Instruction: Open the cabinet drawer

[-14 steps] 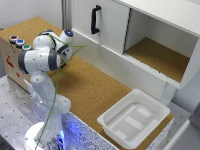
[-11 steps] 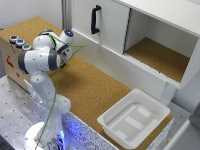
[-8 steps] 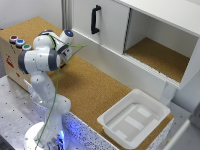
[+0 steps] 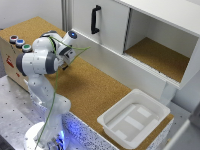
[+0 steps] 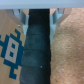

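Close below the gripper [image 5: 39, 12], the drawer's black handle [image 5: 38, 47] runs between its fingers [image 5: 21, 16], which stand on either side, gripping it.

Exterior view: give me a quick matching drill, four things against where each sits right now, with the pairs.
Things:
1. white tub
2. coloured buttons
3. black vertical handle
4. open compartment

Places:
A. on the closed white cupboard door
B. on top of the low box at the exterior view's left
C. cupboard's cork-floored side, toward the exterior view's right
D. on the cork counter, near its front edge

Pairs: 1-D, 2-B, 3-A, 4-C
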### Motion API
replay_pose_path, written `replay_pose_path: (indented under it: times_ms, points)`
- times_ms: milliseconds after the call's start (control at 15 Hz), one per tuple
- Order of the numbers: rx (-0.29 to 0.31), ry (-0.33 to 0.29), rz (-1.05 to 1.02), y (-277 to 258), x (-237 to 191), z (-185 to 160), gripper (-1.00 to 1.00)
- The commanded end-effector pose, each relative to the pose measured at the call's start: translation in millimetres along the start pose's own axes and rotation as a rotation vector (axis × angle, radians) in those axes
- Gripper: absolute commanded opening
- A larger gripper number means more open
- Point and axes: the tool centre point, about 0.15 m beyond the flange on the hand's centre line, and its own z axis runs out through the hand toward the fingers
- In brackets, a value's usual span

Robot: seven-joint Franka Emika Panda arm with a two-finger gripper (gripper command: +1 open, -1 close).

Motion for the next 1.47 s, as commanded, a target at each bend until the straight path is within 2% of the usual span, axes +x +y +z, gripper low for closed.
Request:
replay_pose_path:
  times_ms: [0, 800, 867, 1000, 1133, 1267, 1400]
  points:
    - [0.019, 0.010, -0.002, 82.0, -25.7, 1.7, -1.00]
    - [-0.025, 0.055, 0.086, 181.7, -38.9, -48.7, -1.00]
    - [-0.035, 0.065, 0.084, 182.8, -38.3, -54.6, 1.00]
    - [-0.056, 0.088, 0.082, 184.3, -37.1, -68.1, 1.00]
    - [-0.074, 0.081, 0.048, 179.4, -36.3, -81.5, 1.00]
    - [-0.130, 0.061, -0.003, 167.2, -36.4, -94.7, 1.00]
    - [-0.172, 0.070, -0.012, 158.0, -38.0, -103.5, 1.00]
